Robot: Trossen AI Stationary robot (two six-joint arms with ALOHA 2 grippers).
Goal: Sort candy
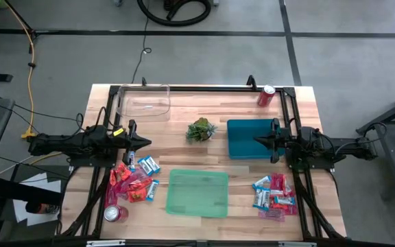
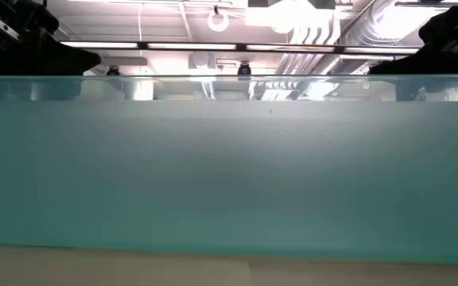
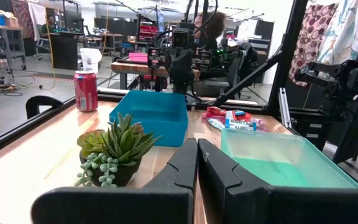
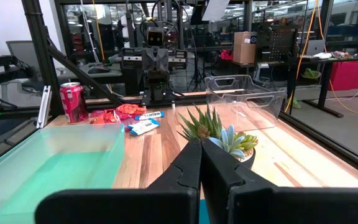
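Two heaps of wrapped candy lie flat on the wooden table: one near the front left (image 1: 134,180), in pink, red-orange and blue-and-white wrappers, and one near the front right (image 1: 274,195). My left gripper (image 1: 147,143) hovers shut above the table, beyond the left heap, touching nothing. My right gripper (image 1: 258,140) hovers shut over the blue bin (image 1: 251,139), touching nothing. The left wrist view shows the shut left gripper (image 3: 197,149) and the right heap (image 3: 232,119). The right wrist view shows the shut right gripper (image 4: 201,152) and the left heap (image 4: 129,117).
A light green bin (image 1: 197,192) sits at front centre, a clear bin (image 1: 143,101) at far left. A small green plant (image 1: 201,130) stands mid-table. Red soda cans stand at far right (image 1: 266,95) and front left (image 1: 114,213). The green bin's wall (image 2: 229,175) fills the low view.
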